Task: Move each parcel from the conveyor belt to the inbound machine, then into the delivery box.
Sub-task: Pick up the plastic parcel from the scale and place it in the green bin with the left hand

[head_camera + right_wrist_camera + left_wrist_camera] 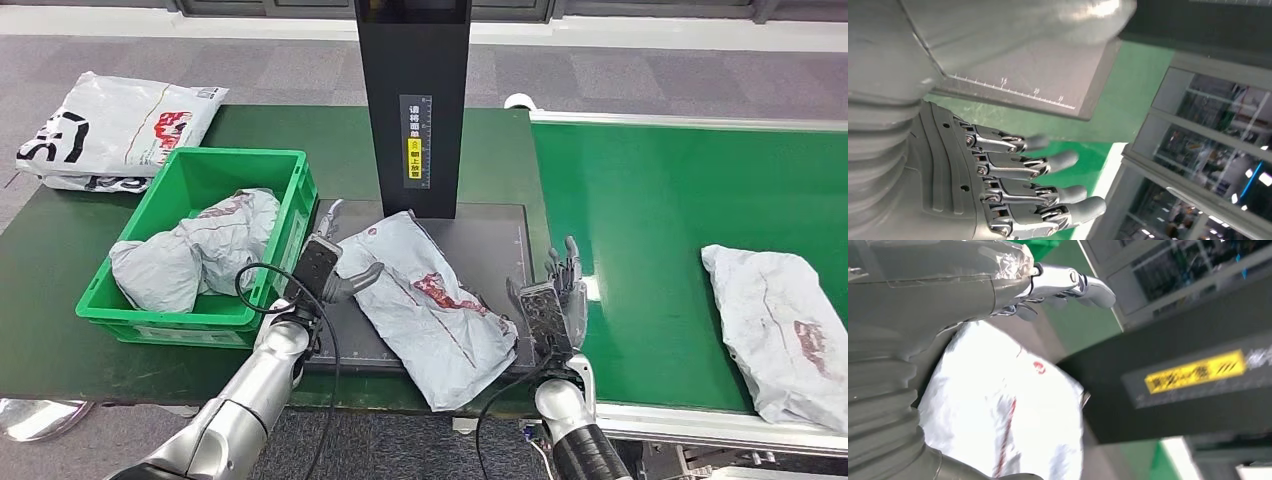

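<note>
Dark green table, black scanning pad [500,225] under the inbound machine's post [412,100]. Grey parcel [430,305] lying slantwise across the pad. Left hand [330,270] at its upper edge, thumb over the wrap, apparently touching, grip unclear. Right hand [555,300] spread wide beside the lower corner, holding nothing. Another parcel [780,330] waiting on the conveyor belt [650,200]; more in the green delivery box [190,190].

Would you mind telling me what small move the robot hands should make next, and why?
Probably close the left robot hand on the parcel and lift it toward the green box. The parcel already lies on the inbound machine's platform, the left hand sits at its edge, and the right robot hand is open beside it.
</note>
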